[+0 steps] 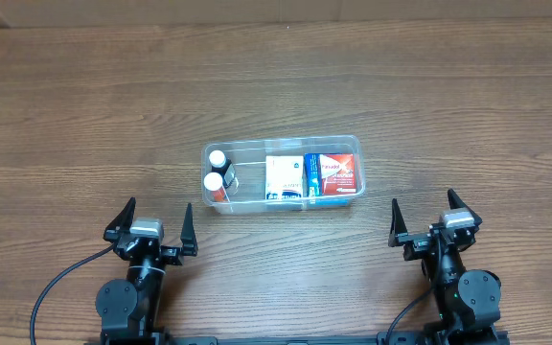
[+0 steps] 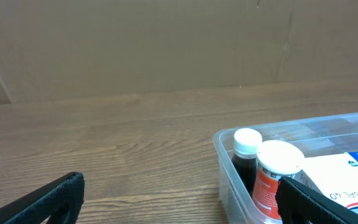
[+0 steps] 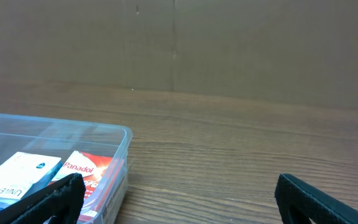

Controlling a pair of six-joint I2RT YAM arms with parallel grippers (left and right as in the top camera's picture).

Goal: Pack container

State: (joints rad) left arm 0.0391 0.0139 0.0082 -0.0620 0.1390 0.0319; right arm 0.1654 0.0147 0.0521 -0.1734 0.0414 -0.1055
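The clear plastic container (image 1: 356, 146) sits at the table's middle. It holds two white-capped bottles (image 1: 217, 169) at its left end, a white box (image 1: 283, 178) in the middle and a red and blue Panadol box (image 1: 332, 172) at the right. My left gripper (image 1: 151, 222) is open and empty, near the front edge, left of the tub. My right gripper (image 1: 431, 218) is open and empty, near the front edge, right of the tub. The left wrist view shows the tub's left end (image 2: 225, 169) with the bottles (image 2: 272, 177). The right wrist view shows its right end (image 3: 120, 163) with the Panadol box (image 3: 82, 173).
The wooden table (image 1: 84, 105) stretches around the tub on all sides. A brown cardboard wall (image 2: 166, 43) stands behind the table in both wrist views.
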